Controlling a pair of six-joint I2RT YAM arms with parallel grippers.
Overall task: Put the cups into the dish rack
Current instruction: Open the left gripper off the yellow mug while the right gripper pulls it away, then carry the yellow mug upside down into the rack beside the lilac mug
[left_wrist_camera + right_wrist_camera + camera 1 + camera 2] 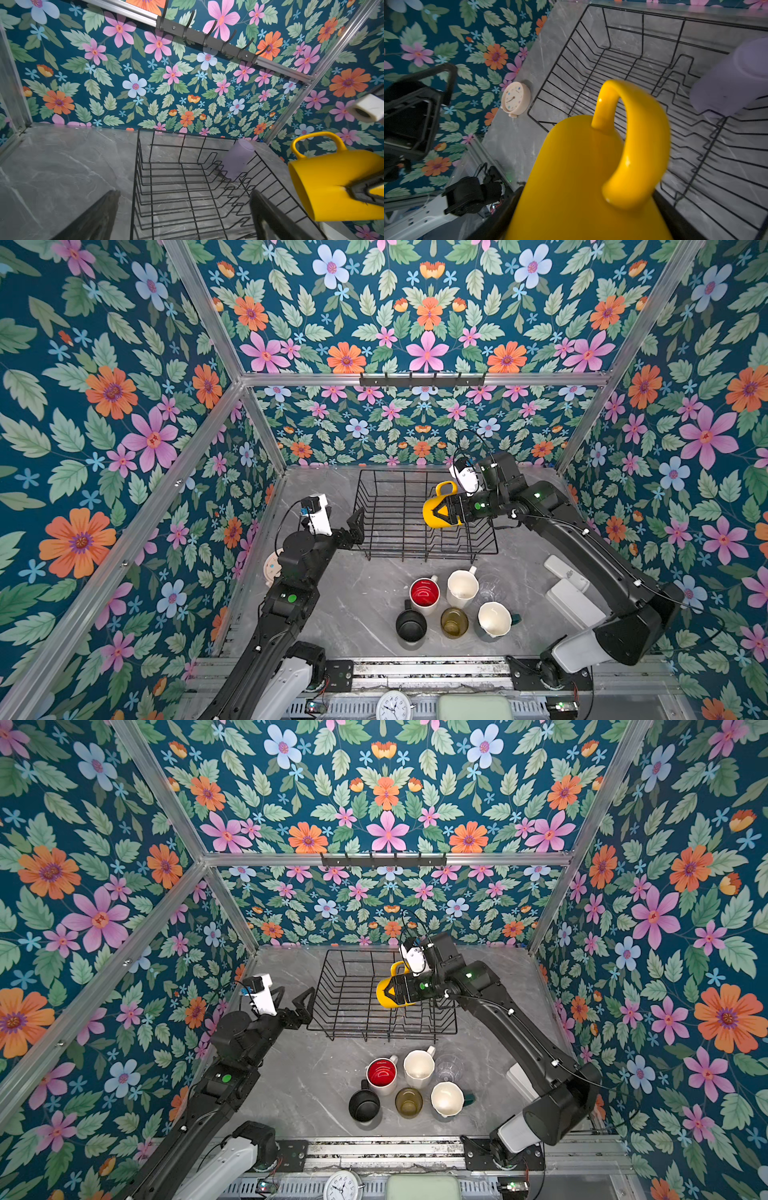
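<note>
The right claw (441, 512) is clamped on the yellow mug (429, 506), held sideways over the right half of the dish rack (374, 506) in both top views, mouth pointing frame-left. The rack floor lies directly beneath. The left claw (355, 526) gapes empty.

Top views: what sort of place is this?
Probably a mock kitchen robot cell, not a real home: floral-papered walls on aluminium frame, a marble-look tabletop holding the dish rack, two arms mounted at its edge.
</note>
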